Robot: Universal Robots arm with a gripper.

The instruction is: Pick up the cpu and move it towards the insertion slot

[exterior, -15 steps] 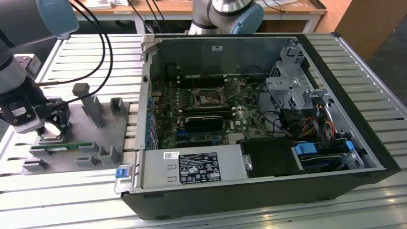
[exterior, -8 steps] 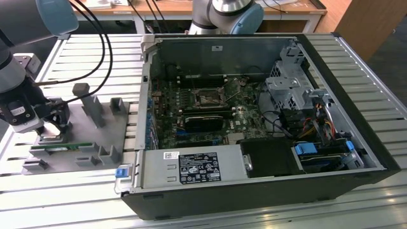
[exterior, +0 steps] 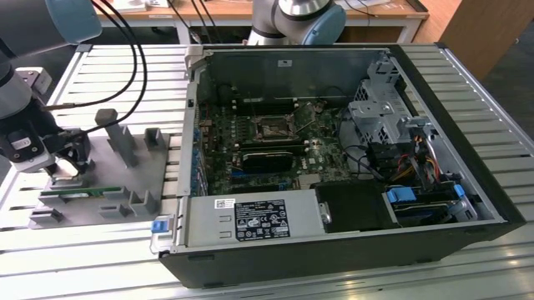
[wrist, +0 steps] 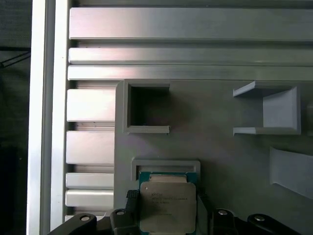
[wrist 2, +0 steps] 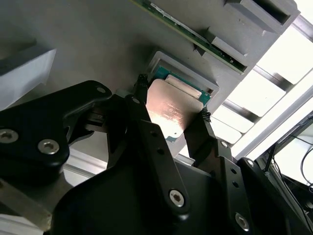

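Observation:
The cpu [wrist: 167,205] is a flat silvery square with a green rim, and my gripper [wrist: 167,211] is shut on its two opposite edges. In the second wrist view the black fingertips [wrist 2: 202,117] press its sides, and the cpu [wrist 2: 171,111] sits just off a recess in the grey fixture [wrist 2: 98,44]. In the exterior view my gripper [exterior: 69,164] is low over that fixture [exterior: 125,187] at the exterior view's left. The insertion slot [exterior: 271,129], a metal-framed socket with a dark centre, lies on the green motherboard [exterior: 219,150] inside the open computer case, well to the right.
A long green memory stick [exterior: 81,190] lies in the fixture beside the gripper. Grey posts [exterior: 117,140] rise from the fixture. The silvery case wall [exterior: 187,125] stands between the fixture and the socket. A black block [exterior: 267,159] and a power supply [exterior: 250,220] sit near the slot.

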